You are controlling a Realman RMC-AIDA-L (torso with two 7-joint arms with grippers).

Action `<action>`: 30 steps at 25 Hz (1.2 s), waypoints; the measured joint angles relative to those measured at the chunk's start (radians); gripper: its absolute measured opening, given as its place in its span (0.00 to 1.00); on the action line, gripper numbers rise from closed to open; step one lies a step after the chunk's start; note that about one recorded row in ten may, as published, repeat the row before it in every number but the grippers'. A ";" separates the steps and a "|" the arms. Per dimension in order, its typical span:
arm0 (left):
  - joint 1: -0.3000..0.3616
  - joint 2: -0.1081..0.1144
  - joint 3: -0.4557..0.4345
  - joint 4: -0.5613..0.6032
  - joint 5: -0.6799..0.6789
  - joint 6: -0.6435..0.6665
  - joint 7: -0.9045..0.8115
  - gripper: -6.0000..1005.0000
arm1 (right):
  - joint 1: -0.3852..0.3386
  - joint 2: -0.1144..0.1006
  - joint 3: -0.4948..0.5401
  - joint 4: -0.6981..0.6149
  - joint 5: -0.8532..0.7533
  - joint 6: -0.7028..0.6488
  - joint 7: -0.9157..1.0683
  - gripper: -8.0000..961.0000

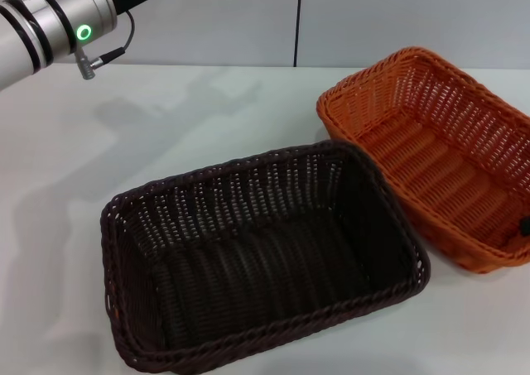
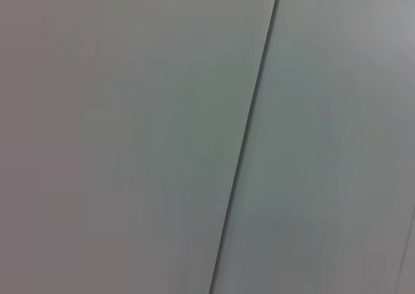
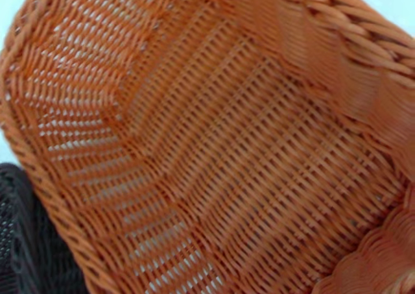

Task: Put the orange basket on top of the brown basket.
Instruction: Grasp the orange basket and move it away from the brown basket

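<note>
— Where do the two baskets sit right now?

— Both are on the white table. The brown basket is in front, near the robot; the orange basket lies behind it to the right, and their rims look to be touching or nearly so at one corner. Nothing is stacked yet.

— So what would make the lift go well?

— I'd say a firm pinch on the orange rim, then a clean rise so its base clears the brown rim before it swings over, kept level and lined up lengthwise so it nests.

— And the arms?

— The left arm is up high at the far left, its camera facing a plain wall; its gripper is out of sight. The right wrist hangs close above the orange basket's interior. A small dark bit shows at that basket's right edge, but whether the right gripper is wide or closed, I cannot tell.
</note>
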 joint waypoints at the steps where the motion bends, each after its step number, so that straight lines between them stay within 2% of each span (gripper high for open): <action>1: 0.000 0.000 0.000 0.000 0.000 0.000 0.000 0.83 | -0.003 0.000 0.001 -0.002 0.000 0.002 0.000 0.46; 7: -0.002 -0.001 0.000 0.001 0.000 0.014 0.001 0.83 | -0.029 0.007 0.013 -0.042 0.005 0.021 0.009 0.37; 12: 0.004 0.002 -0.004 0.001 -0.001 0.018 0.002 0.83 | -0.048 0.029 0.070 -0.093 0.005 0.047 0.013 0.34; 13: 0.006 0.003 -0.004 0.001 -0.004 0.020 0.002 0.83 | -0.054 0.040 0.104 -0.116 0.006 0.055 0.011 0.33; 18: 0.009 0.004 -0.006 0.001 -0.005 0.023 0.002 0.83 | -0.078 0.058 0.152 -0.163 0.059 0.092 0.008 0.31; 26: 0.022 0.006 -0.010 -0.004 -0.007 0.025 0.003 0.83 | -0.106 0.065 0.152 -0.172 0.148 0.172 -0.012 0.31; 30: 0.027 0.006 -0.010 -0.009 -0.007 0.024 0.001 0.83 | -0.118 0.067 0.152 -0.170 0.245 0.190 -0.062 0.30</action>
